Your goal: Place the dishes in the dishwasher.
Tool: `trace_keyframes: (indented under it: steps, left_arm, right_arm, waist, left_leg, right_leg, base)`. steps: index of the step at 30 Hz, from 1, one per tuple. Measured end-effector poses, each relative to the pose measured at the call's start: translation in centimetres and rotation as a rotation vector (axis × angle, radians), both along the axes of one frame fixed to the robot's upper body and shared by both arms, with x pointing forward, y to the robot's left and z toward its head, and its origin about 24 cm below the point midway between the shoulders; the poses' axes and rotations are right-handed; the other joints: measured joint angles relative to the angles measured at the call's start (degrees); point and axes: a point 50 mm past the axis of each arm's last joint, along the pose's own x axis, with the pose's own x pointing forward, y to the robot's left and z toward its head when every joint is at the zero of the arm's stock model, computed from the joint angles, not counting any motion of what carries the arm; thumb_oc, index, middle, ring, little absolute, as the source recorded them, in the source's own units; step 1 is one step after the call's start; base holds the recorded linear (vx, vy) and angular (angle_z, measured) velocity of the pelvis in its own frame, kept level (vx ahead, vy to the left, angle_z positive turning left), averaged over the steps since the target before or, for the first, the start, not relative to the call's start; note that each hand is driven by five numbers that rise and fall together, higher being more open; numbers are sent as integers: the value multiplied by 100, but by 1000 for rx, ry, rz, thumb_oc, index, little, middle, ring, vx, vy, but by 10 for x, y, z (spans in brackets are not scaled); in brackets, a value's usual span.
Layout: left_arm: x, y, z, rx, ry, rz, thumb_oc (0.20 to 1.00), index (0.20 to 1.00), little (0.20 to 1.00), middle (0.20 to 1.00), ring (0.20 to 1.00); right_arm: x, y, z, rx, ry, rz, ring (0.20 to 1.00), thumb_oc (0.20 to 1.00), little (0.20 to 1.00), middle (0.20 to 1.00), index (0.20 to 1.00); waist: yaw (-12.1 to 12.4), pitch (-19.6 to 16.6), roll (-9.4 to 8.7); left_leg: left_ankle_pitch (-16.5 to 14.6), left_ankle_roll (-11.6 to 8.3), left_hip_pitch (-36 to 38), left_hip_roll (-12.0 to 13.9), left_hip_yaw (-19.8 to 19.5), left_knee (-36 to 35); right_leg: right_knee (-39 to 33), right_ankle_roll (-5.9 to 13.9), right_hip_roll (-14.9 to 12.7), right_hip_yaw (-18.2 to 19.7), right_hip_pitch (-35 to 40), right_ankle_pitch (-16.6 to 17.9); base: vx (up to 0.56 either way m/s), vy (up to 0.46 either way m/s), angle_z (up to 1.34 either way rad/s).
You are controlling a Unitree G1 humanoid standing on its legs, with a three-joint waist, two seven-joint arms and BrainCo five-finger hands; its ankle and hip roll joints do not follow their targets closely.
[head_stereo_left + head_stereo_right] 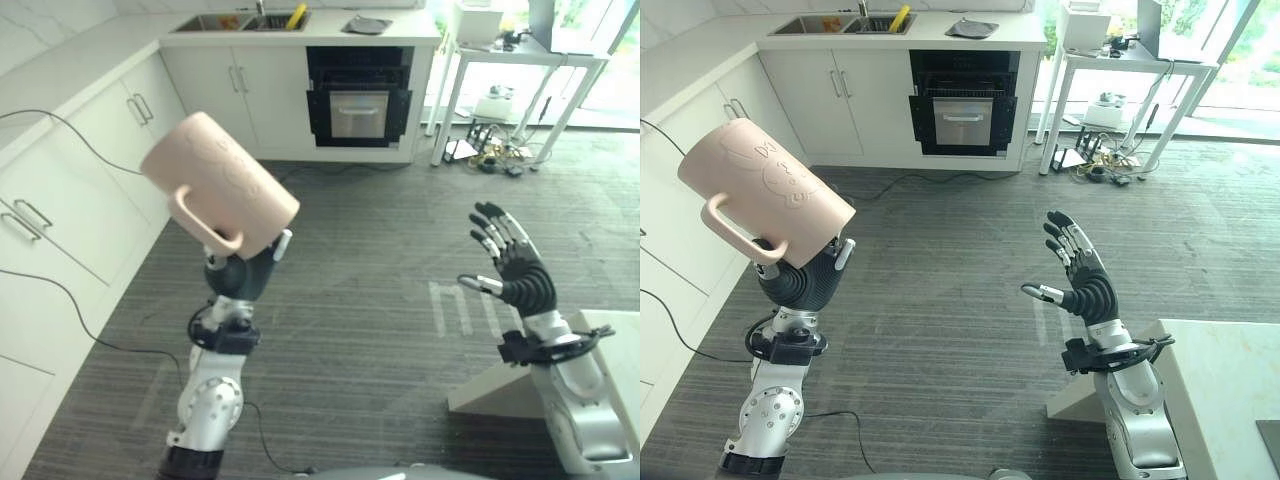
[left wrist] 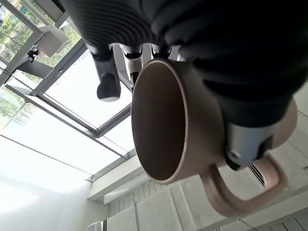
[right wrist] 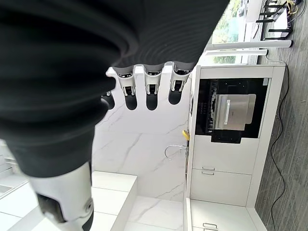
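One pink mug (image 1: 221,184) sits high in my left hand (image 1: 238,268), fingers curled round its body, tilted with the handle facing down and out, above the grey floor (image 1: 380,260). I see my right hand (image 1: 1080,275) raised beside it, well apart, fingers spread and holding nothing. Both hang short of the oven (image 1: 963,103) in the far cabinets.

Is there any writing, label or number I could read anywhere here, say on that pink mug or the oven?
None can be read.
Pink mug, held up in the left hand: an embossed cartoon figure, no words.
Oven: any panel markings are too small to read.
Floor: faint pale marks near the right hand, not legible.
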Motion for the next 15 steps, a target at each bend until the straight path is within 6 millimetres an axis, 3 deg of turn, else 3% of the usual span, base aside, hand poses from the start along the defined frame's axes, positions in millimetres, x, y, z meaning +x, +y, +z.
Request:
trace_keyframes:
  steps: [2,3,4,5,6,7,8,9,10,11,12,13,14,15]
  left_arm:
    - [0,2,0,2,0,6,200,200,200,200,200]
    - [2,6,-2,9,5,22,200,200,200,200,200]
    - [1,11,-2,9,8,45,200,200,200,200,200]
    - [-3,15,-7,5,24,61,200,200,200,200,200]
    - [-9,17,-16,-15,53,77,200,200,200,200,200]
    - [-8,18,-16,-13,52,79,200,200,200,200,200]
    - [-9,23,-30,18,108,79,200,200,200,200,200]
    - [-18,48,-70,105,313,135,200,200,200,200,200]
    - [-41,59,-87,53,405,219,200,200,200,200,200]
    - [-38,57,-73,24,329,233,200,200,200,200,200]
    - [-35,55,-62,22,280,225,200,200,200,200,200]
    - [-27,48,-51,18,229,200,200,200,200,200,200]
    - [-8,34,-32,48,151,114,200,200,200,200,200]
    - [-1,28,-22,63,107,82,200,200,200,200,200]
  right_arm:
    - [1,0,0,0,-3,2,1000,1000,1000,1000,1000]
    - [5,0,-3,4,10,2,1000,1000,1000,1000,1000]
    - [5,-3,-2,-2,10,-7,1000,1000,1000,1000,1000]
    - [5,-3,-2,-8,6,-5,1000,1000,1000,1000,1000]
    - [5,-9,-15,23,44,-43,1000,1000,1000,1000,1000]
    - [5,-7,-19,31,66,-40,1000,1000,1000,1000,1000]
    - [1,-3,-24,9,89,-4,1000,1000,1000,1000,1000]
    - [1,-15,-27,-81,124,14,1000,1000,1000,1000,1000]
    - [-17,-39,-19,-87,113,-74,1000,1000,1000,1000,1000]
    - [-20,-43,-16,-83,102,-90,1000,1000,1000,1000,1000]
    - [-18,-38,-16,-71,102,-73,1000,1000,1000,1000,1000]
    - [-14,-29,-13,-59,84,-37,1000,1000,1000,1000,1000]
    - [-15,-10,-11,-11,57,22,1000,1000,1000,1000,1000]
    - [-15,-2,-5,4,25,52,1000,1000,1000,1000,1000]
  waist:
    - [14,20,-26]
    - [5,65,-208]
    - [68,171,-426]
    - [178,186,-390]
    - [186,360,-308]
    - [177,423,-285]
    - [-20,334,3]
    - [144,624,316]
    - [314,575,199]
    - [301,569,1]
    - [360,574,-191]
    - [410,570,-243]
    - [347,472,-332]
    - [339,408,-420]
  left_leg:
    - [-38,-90,-179,61,-43,330]
    - [-141,-236,-676,82,-152,1259]
    - [-63,-339,-1415,168,-182,2697]
    - [66,-404,-1620,271,-320,3231]
    - [193,-399,-3423,415,-543,5198]
    - [111,-265,-3327,444,-168,4097]
    - [90,-249,-3044,641,50,2410]
    - [-222,-353,-2223,806,53,-389]
    - [-282,-271,-2041,526,-329,-57]
    - [166,-212,-2125,313,-375,354]
    - [286,-167,-2133,168,-165,677]
    - [531,140,-2133,107,62,936]
    - [1020,441,-1866,-55,66,933]
    - [930,538,-1693,-231,56,736]
  right_leg:
    - [54,-69,35,139,-80,-92]
    - [344,-221,26,458,-307,-305]
    - [591,-433,-51,675,-424,-385]
    - [674,-466,89,742,-396,-350]
    - [809,-809,161,794,-490,-505]
    - [617,-745,120,739,-326,-429]
    - [183,-478,429,749,110,-590]
    - [-32,-429,537,898,701,-668]
    - [-55,-223,48,1227,1331,-1133]
    - [-47,-107,-268,1234,1480,-1325]
    - [57,-42,-567,1268,1545,-1383]
    - [466,174,-662,1206,1463,-1302]
    - [1175,386,-868,983,1358,-957]
    - [1454,500,-990,1014,1272,-584]
  base:
    - [26,-181,9]
    - [48,-151,4]
    - [106,-104,-19]
    - [152,-82,-31]
    - [659,288,-49]
    - [862,434,-2]
    - [1036,537,-35]
    - [820,478,-53]
    - [809,602,-82]
    - [671,561,-66]
    - [450,420,-54]
    - [355,332,-42]
    - [346,347,-12]
    - [323,347,18]
